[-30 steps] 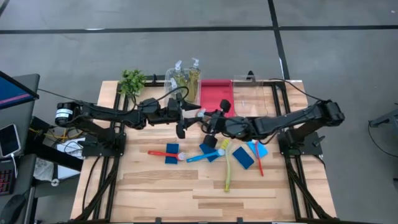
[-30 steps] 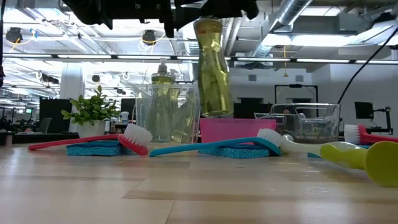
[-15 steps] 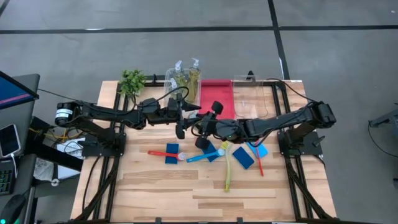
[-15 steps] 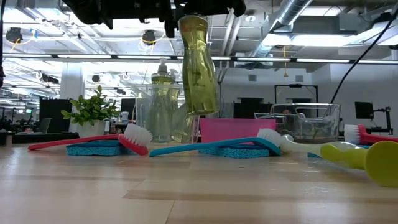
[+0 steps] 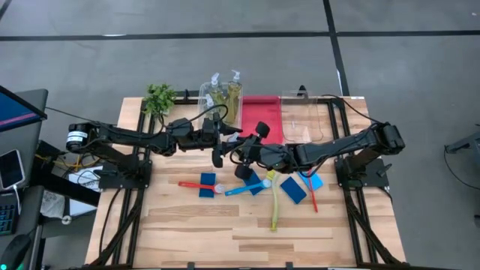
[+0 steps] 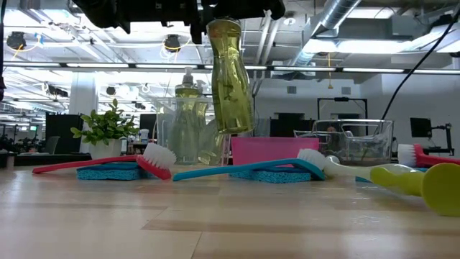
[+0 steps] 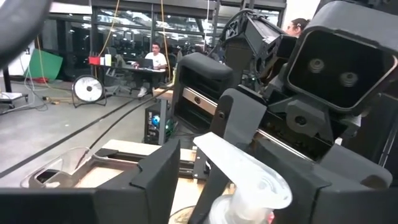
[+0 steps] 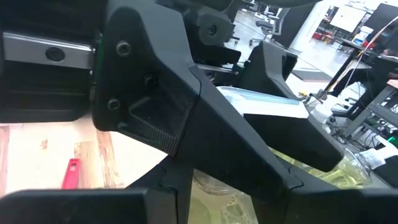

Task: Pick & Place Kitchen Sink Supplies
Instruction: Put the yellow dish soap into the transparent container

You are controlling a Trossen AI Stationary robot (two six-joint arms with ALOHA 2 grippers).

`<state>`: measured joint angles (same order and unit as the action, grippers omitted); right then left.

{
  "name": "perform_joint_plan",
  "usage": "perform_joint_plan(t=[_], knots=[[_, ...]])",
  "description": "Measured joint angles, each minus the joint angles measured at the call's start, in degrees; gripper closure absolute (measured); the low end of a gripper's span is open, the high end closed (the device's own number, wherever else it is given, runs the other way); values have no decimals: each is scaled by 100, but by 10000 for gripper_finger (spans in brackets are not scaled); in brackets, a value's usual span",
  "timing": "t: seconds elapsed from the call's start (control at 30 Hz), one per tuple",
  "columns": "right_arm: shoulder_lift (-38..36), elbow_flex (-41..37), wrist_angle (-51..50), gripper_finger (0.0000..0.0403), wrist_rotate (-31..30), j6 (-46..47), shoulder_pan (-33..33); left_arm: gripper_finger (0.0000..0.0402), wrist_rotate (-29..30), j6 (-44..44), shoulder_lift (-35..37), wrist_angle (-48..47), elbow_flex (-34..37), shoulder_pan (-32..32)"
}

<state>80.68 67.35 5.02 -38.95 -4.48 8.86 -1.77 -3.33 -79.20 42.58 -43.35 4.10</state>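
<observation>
We are holding the bottle [image 6: 229,79] pinched in the right gripper [image 5: 241,152] above the bench [image 5: 195,225] middle, while the left gripper [image 5: 223,142] is closing, not yet shut, around its pump [image 7: 245,174], so the right should be letting go only once that grip is firm.

Bottle [image 6: 229,79] showing clear glossy plastic; table [image 5: 195,225] showing pale matt wood planks; sponges [image 6: 108,173] looking rough, porous; fingers [image 8: 186,106] appearing matt black plastic.

Leafy plant [image 5: 160,97], clear tub [image 5: 307,118] and red tray [image 5: 261,117] along the table's [image 5: 195,232] far edge
</observation>
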Motion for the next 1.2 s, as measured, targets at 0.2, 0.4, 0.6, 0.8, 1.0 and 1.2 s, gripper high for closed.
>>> perform_joint_plan(t=[0.2, 0.4, 0.6, 0.8, 1.0, 1.2], knots=[[-33, 4, 9, 289, -165, 5, 0, 250, 1, 28, 0, 7, -4, 2], [-126, 4, -9, 289, -169, 300, 0, 278, 2, 28, 0, 66, -11, 0], [-136, 5, 0, 289, -181, 392, 0, 284, 52, 164, 0, 149, -9, 0], [-136, 7, 11, 289, -187, 434, 11, 294, 77, 180, 0, 182, -4, -2], [-136, 7, 17, 289, -180, 438, 13, 299, 97, 194, -2, 211, -2, -2], [-136, 7, 18, 289, -160, 439, 12, 299, 126, 197, -4, 246, 2, -2]])
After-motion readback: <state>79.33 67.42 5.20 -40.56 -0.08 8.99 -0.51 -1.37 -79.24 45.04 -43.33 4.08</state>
